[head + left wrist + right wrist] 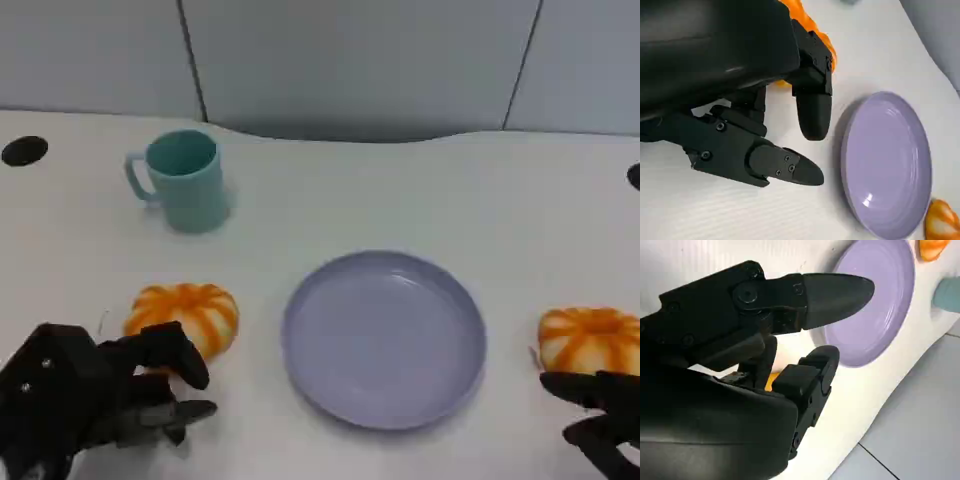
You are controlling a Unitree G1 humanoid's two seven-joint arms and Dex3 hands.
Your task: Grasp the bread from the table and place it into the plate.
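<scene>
Two round orange-and-white striped breads lie on the white table, one [183,315] left of the lavender plate [385,340] and one [590,338] right of it. The plate holds nothing. My left hand [95,395] sits just in front of the left bread with its fingers apart, their tips at the bread's near edge. In the left wrist view that bread [815,31] peeks out behind the hand [740,100], with the plate [887,165] beyond. My right hand [605,420] hovers in front of the right bread, fingers spread and holding nothing. A sliver of that bread [771,381] shows under the right hand [740,365].
A teal mug [183,180] stands at the back left, well behind the left bread. A grey wall runs behind the table's far edge. Two small black discs lie near the table's far corners, one at the left [24,150].
</scene>
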